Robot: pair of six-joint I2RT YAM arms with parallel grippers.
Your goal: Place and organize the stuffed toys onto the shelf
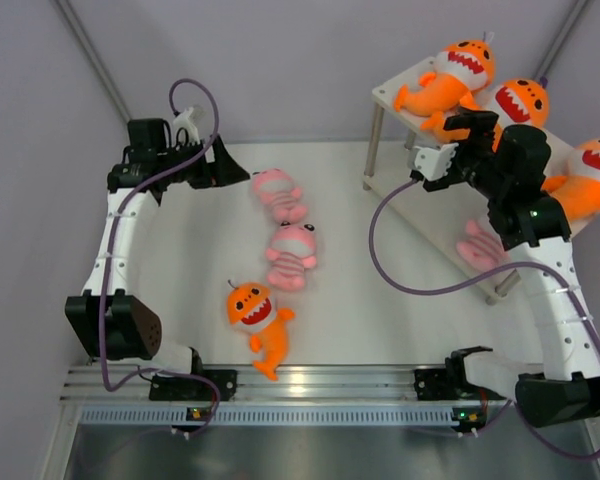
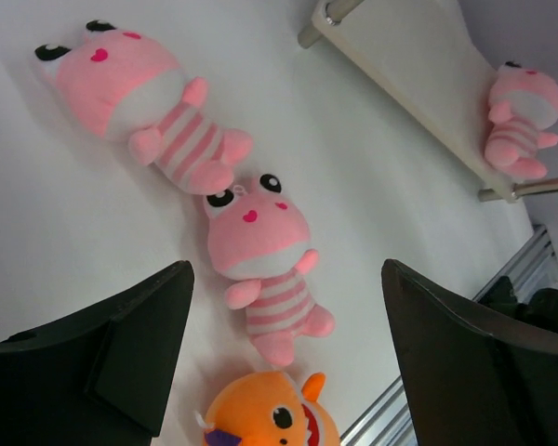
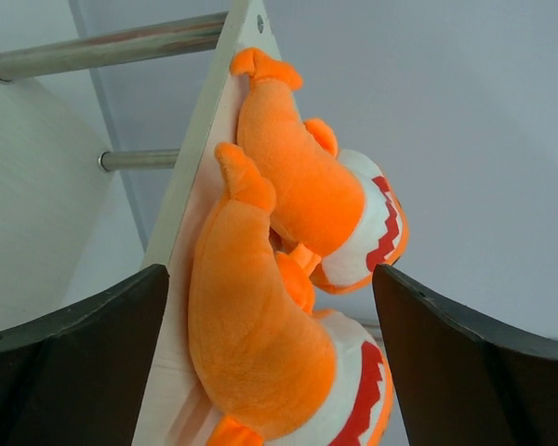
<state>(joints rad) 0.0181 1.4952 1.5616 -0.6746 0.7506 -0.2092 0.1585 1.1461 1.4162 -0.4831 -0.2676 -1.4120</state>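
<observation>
The shelf (image 1: 393, 92) stands at the far right. Three orange shark toys lie on its top board: one at the far end (image 1: 458, 70), one in the middle (image 1: 521, 101), one at the near end (image 1: 595, 168). A pink striped toy (image 1: 477, 246) lies on the lower board. On the table lie two pink toys (image 1: 280, 194) (image 1: 292, 256) and an orange shark (image 1: 258, 316). My left gripper (image 1: 234, 172) is open and empty, left of the far pink toy. My right gripper (image 1: 461, 128) is open above the top board; two sharks (image 3: 307, 186) (image 3: 260, 344) show between its fingers.
The left wrist view shows the two table pink toys (image 2: 139, 102) (image 2: 260, 251), the orange shark (image 2: 270, 413), the shelf's lower board (image 2: 418, 84) and its pink toy (image 2: 521, 121). Grey walls close the back and sides. A metal rail (image 1: 330, 380) runs along the near edge.
</observation>
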